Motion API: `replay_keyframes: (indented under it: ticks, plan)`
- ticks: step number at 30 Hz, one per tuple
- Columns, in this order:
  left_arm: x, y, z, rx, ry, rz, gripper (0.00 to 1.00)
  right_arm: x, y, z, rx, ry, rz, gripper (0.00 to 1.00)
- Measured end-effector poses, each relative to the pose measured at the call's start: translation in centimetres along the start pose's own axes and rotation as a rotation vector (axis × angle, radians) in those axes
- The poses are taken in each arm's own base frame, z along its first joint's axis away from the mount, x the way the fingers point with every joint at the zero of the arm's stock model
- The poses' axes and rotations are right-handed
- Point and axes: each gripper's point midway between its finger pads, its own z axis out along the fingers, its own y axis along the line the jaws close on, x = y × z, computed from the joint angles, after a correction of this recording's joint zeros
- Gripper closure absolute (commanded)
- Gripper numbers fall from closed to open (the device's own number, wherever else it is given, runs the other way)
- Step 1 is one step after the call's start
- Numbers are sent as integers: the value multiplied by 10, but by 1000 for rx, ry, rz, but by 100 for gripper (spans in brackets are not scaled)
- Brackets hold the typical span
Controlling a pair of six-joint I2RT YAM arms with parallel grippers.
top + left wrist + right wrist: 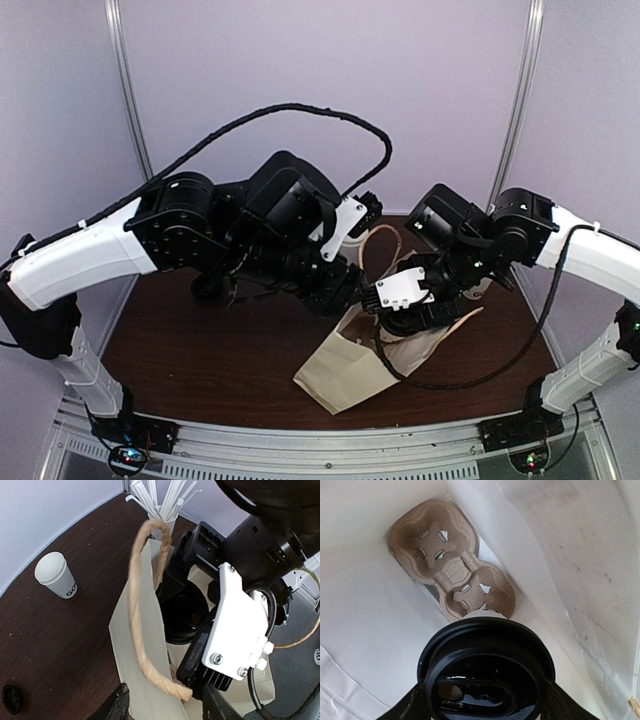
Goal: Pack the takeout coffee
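Brown worktop (200, 350) from above, with a pale paper bag (345, 375) near the middle. Over its mouth, the left arm (90, 255) and the right arm (590, 250), both bent in close, tips hidden among black parts. Next, from the left wrist: left tool (167, 706) high up at the rim of the bag, black fingers (119, 705) well apart, the bag wall and the end of the twisted paper handle (142, 620) between them, not squeezed shut on anything. Right arm's wrist with its white plate (235, 625) above the bag's mouth. Off to the side on the worktop, a bare white cup (55, 575), upright, no lid on, dark letters near the bottom. Further along, a loose black lid (11, 699), well apart from it. Behind the bag, a white cup full of long white sticks (165, 500). Last, from the right wrist: right tool (487, 692) at the mouth of the bag, holding a cup with a black lid (487, 665), one finger (412, 707) pressed on each side of the lid. Below, at the bottom of the bag, a brown pulp carrier (450, 567) with two round holes. Cup over the nearer hole; hard to tell whether touching it.
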Motion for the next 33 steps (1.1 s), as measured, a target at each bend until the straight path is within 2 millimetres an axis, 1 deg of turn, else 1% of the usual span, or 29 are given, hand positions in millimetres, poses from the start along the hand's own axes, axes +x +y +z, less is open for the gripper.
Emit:
replay_keyframes:
  ticks: [4, 6, 8, 10, 14, 16, 18, 22, 24, 25, 26, 28, 31, 33]
  plan:
    - [-1, 2, -3, 1, -6, -3, 40, 3, -3, 0, -14, -15, 25, 52]
    - [8, 5, -7, 7, 0, -4, 37, 3, -6, -2, -14, -29, 42, 52]
    - [16, 8, -12, 15, 7, -4, 37, 1, -9, -4, -12, -44, 52, 52]
    - [19, 10, -20, 24, -3, -11, 37, -2, -11, -7, -11, -62, 61, 52]
    - [12, 9, -28, 38, -25, -20, 36, -7, -12, -9, -14, -86, 75, 51]
    - [7, 6, -25, 39, -27, -20, 36, -8, -12, -9, -14, -89, 79, 51]
    - [4, 3, -18, 37, -19, -18, 37, -8, -13, -9, -14, -92, 81, 51]
    - [8, -3, 1, 31, 32, -5, 39, -9, -14, -9, -10, -96, 86, 51]
    - [15, -3, 6, 24, 59, 1, 44, -9, -14, -9, -10, -96, 89, 51]
    - [19, -2, 8, 19, 77, 6, 48, -9, -14, -9, -10, -96, 90, 51]
    - [22, -1, 9, 16, 90, 8, 55, -9, -14, -9, -10, -96, 91, 51]
    - [28, 0, 9, 6, 116, 8, 65, -9, -14, -9, -11, -97, 98, 51]
    - [32, 3, 10, -10, 142, 16, 83, -8, -15, -9, -16, -101, 110, 51]
    - [33, 5, 12, -21, 156, 36, 92, -7, -15, -10, -20, -106, 115, 51]
